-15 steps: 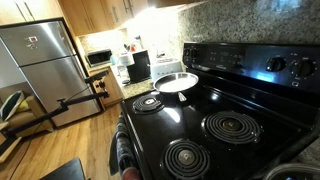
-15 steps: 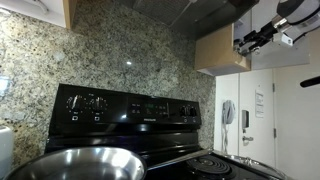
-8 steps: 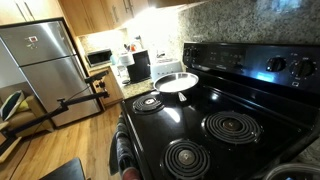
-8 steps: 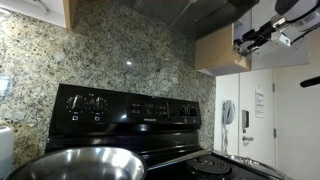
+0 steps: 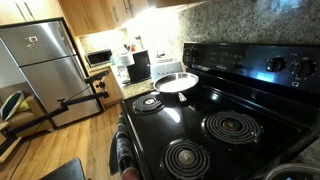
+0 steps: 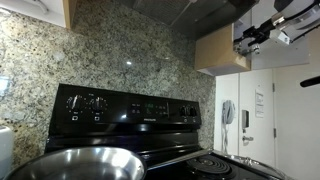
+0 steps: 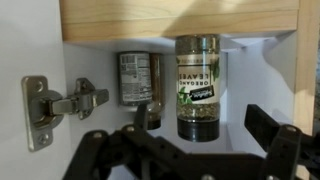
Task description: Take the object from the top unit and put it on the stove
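Wrist view, L→R: metal hinge [image 7: 55, 105] on the white side wall of the upper cabinet [image 7: 180, 18], then a labelled can [image 7: 135, 80]. The oregano jar [image 7: 198, 85] is just beside the can and nearer the camera. The jar stands upright on the cabinet floor, long axis vertical, base end at the wooden front rail, label facing the camera.

Gripper [image 7: 203, 120] is spread wide. One finger [image 7: 145, 112] overlaps the can's lower part, the other sits well off to the jar's right. The jar's cap half shows in the gap between them; no contact visible, nothing pinched.

In an exterior view, L→R: steel pan [image 6: 75, 163] in the bottom corner, stove [image 6: 130, 108] back panel with knobs against the granite wall. The gripper [image 6: 255, 38] is up at the cabinet [image 6: 215, 50], well above the stove.

In an exterior view, L→R: fridge [image 5: 45, 60], then the pan [image 5: 176, 82] on a back coil of the stove [image 5: 215, 115].
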`<state>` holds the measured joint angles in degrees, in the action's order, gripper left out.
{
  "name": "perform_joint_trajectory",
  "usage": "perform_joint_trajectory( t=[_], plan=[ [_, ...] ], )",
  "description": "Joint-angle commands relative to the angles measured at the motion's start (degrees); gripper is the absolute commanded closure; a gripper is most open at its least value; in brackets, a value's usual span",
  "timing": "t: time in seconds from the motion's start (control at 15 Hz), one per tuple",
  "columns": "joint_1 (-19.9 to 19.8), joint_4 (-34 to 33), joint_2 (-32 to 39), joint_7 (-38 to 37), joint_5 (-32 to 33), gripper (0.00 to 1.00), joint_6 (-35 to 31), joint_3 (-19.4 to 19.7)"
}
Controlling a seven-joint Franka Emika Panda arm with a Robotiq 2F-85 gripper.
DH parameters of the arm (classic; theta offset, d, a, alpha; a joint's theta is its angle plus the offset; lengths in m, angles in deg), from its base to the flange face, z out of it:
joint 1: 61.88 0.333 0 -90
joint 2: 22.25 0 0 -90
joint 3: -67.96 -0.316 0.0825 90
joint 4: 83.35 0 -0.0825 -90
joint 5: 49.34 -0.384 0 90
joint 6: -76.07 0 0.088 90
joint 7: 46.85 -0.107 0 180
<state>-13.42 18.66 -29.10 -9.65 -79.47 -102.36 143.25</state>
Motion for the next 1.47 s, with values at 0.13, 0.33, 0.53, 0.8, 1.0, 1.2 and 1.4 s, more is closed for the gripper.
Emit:
perform_joint_trajectory(
  t=[0.13, 0.33, 0.53, 0.8, 1.0, 1.2, 1.4],
  plan=[
    [4.50, -0.18, -0.05, 0.00, 0.00, 0.00, -0.25, 4.85],
    [6.75, -0.18, -0.16, 0.00, 0.00, 0.00, -0.34, 6.90],
    [6.86, -0.18, -0.17, 0.00, 0.00, 0.00, -0.40, 6.93],
    [6.87, -0.18, -0.17, 0.00, 0.00, 0.00, -0.42, 6.94],
    [6.87, -0.18, -0.17, 0.00, 0.00, 0.00, -0.43, 6.94],
    [6.87, -0.18, -0.17, 0.00, 0.00, 0.00, -0.43, 6.94],
    [6.87, -0.18, -0.17, 0.00, 0.00, 0.00, -0.44, 6.94]
  ],
)
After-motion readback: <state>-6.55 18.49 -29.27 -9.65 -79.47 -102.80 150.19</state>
